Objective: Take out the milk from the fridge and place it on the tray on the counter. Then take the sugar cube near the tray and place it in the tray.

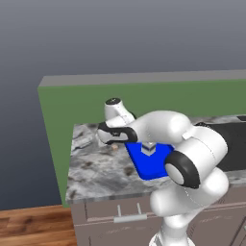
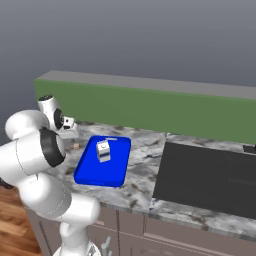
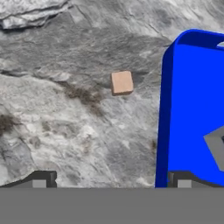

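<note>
Claw (image 3: 111,179) fingers stand spread as wide as they go, the two dark tips (image 3: 40,179) far apart at the bottom of the hand view, pinching nothing and touching nothing. Between and beyond them lies bare marbled counter (image 3: 65,122), with the tiny tan-orange sugar cube (image 3: 121,82) resting on the stone a little ahead of the tips and just left of the blue tray's (image 3: 165,109) raised edge, near it but apart. One fingertip hangs over the stone, the other over the tray's left edge. From the left base view the white arm (image 1: 158,127) bends forward over the counter (image 1: 96,168), its hand (image 1: 115,132) reaching left of the tray (image 1: 144,166) and hovering above the stone, with the cube (image 1: 115,147) a small speck just below it. In the right base view the hand (image 2: 65,125) sits at the far left end of the counter (image 2: 145,150), pointing down beside the tray (image 2: 95,172), the cube (image 2: 76,146) close under it. The milk carton (image 2: 103,150) stands on the tray's far half, white with a gabled top, slightly turned; in the left base view it (image 1: 148,149) shows partly behind the arm's forearm
</note>
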### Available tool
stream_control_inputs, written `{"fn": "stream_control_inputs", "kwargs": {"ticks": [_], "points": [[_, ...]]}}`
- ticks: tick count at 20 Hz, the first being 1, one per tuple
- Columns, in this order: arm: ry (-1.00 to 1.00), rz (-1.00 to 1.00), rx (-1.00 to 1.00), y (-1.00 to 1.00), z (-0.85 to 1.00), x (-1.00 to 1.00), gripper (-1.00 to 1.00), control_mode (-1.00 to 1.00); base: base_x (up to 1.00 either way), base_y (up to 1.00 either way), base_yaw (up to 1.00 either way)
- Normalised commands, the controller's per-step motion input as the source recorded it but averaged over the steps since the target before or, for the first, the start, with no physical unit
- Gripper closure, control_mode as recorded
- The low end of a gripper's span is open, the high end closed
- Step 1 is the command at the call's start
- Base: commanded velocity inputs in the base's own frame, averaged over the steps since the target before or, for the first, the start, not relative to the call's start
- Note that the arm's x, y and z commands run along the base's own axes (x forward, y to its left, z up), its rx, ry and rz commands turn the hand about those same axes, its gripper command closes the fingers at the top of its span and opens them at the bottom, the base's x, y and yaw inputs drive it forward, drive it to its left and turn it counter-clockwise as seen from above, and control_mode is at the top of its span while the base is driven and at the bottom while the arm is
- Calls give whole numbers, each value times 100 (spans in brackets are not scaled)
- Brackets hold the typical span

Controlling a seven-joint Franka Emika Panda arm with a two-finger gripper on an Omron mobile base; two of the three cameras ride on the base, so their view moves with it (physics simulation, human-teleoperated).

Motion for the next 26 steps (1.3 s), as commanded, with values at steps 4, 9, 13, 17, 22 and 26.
{"fn": "stream_control_inputs", "kwargs": {"ticks": [4, 9, 13, 17, 22, 26], "points": [[-3, 0, 0, 0, -31, 3, -100, -100, 0, 0, 0], [0, 1, 0, 0, -29, 20, -100, -100, 0, 0, 0], [0, 1, 0, 0, -3, 37, -100, -100, 0, 0, 0], [0, 0, 0, 0, 0, 37, -100, -100, 0, 0, 0], [0, 0, 0, 0, -1, 18, -100, -100, 0, 0, 0], [0, 0, 0, 4, -11, 4, -100, -100, 0, 0, 0]]}}
